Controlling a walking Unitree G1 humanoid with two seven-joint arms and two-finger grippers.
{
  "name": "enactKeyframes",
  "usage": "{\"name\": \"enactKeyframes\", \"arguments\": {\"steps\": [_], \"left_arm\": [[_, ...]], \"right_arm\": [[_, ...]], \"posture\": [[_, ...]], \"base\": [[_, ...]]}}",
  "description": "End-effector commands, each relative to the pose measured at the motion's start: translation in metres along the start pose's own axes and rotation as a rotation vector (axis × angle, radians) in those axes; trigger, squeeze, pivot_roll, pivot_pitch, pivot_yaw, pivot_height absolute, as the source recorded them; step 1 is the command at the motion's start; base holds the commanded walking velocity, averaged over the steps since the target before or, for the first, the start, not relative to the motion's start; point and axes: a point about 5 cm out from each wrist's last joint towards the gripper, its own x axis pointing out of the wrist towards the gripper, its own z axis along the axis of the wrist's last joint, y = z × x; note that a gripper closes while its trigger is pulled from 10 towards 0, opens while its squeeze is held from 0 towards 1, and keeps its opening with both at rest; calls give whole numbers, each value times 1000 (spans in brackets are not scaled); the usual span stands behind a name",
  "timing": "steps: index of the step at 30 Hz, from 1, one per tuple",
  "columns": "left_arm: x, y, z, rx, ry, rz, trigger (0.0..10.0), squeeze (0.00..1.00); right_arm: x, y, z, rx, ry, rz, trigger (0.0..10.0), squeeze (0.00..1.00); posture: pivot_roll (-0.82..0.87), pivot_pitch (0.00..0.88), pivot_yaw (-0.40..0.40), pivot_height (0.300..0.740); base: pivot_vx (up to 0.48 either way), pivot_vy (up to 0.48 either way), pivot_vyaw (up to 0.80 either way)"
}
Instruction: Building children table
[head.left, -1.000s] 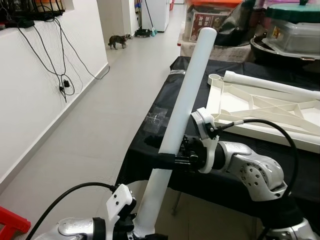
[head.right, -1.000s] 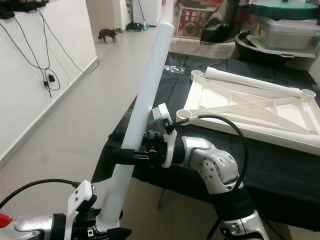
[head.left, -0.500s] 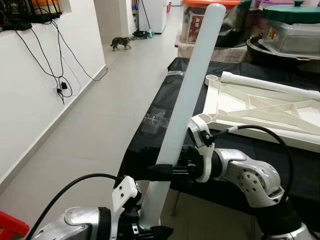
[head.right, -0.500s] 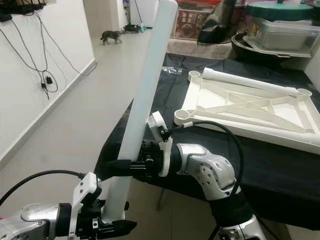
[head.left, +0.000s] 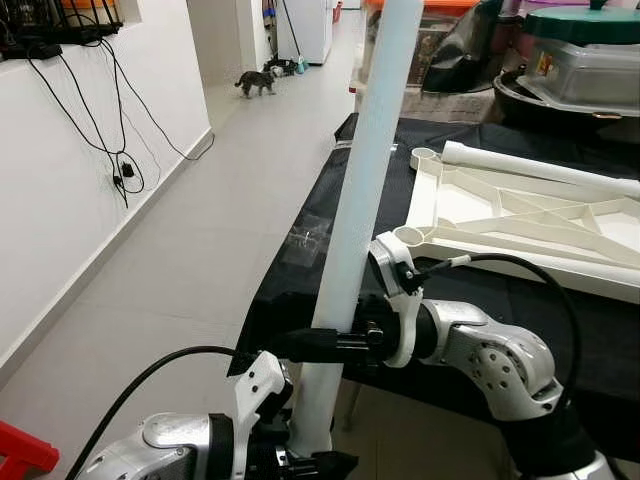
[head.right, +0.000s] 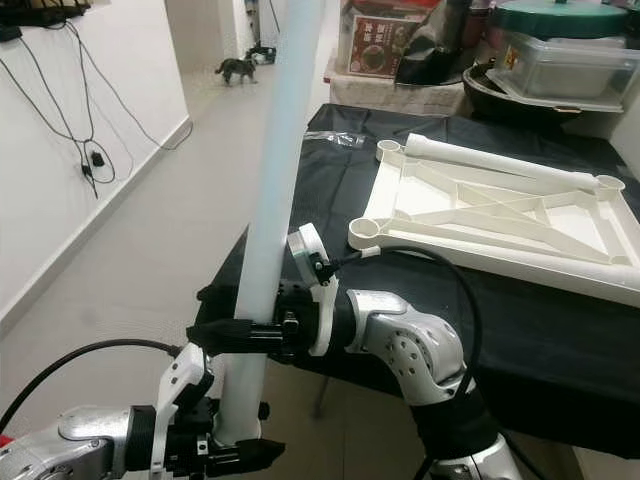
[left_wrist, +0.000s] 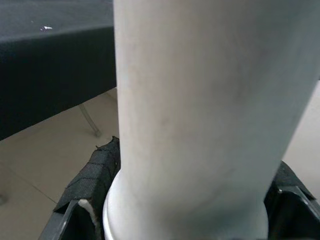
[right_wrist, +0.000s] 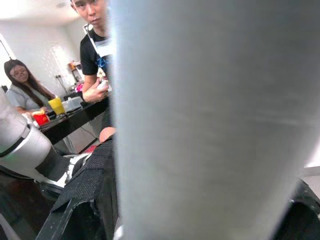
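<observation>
White table leg (head.left: 362, 190): held near upright off the desk's left edge; left gripper (head.left: 300, 462) clenched on its lower end; right gripper (head.left: 310, 343) clenched on it higher up; white tabletop frame (head.left: 520, 215) lying on black-covered desk (head.left: 330, 200).

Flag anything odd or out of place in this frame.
Nothing looks damaged. The white table leg is clamped by both the left claw and the right claw, off the table. A cat down the corridor is the one unexpected thing.
</observation>
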Motion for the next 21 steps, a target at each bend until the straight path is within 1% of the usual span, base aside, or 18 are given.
{"name": "enactKeyframes", "arguments": {"steps": [1, 2, 3, 4, 6, 7, 15, 21], "left_arm": [[1, -1, -3, -10, 11, -19, 10000, 0], [0, 0, -4, -12, 13, -20, 10000, 0], [0, 0, -5, -15, 15, -22, 10000, 0], [0, 0, -5, -20, 14, -22, 10000, 0], [-1, 0, -5, -25, 13, -23, 10000, 0], [-1, 0, -5, -28, 13, -23, 10000, 0], [-2, 1, -7, -45, 13, -28, 10000, 0], [0, 4, -9, -62, 39, 4, 10000, 0]], "right_arm": [[1, 4, -1, 10, -6, 16, 10000, 0], [1, 5, -1, 11, -5, 18, 10000, 0], [1, 5, -1, 15, -5, 24, 9686, 0], [2, 6, -2, 15, -1, 30, 1804, 0], [2, 8, -2, 14, 2, 36, 1804, 0], [2, 8, -3, 16, 4, 40, 0, 0], [0, 10, -5, 22, 14, 51, 0, 0], [0, 10, -5, 24, 15, 53, 0, 0]], "posture": [[101, 66, -31, 740], [101, 66, -31, 740], [101, 66, -31, 740], [100, 69, -32, 740], [100, 69, -32, 740], [97, 69, -31, 740], [97, 72, -35, 740], [98, 70, -36, 740]], "base": [[0, 0, 0], [0, 0, 0], [0, 0, 0], [0, 0, 0], [0, 0, 0], [0, 0, 0], [0, 0, 0], [0, 0, 0]]}}
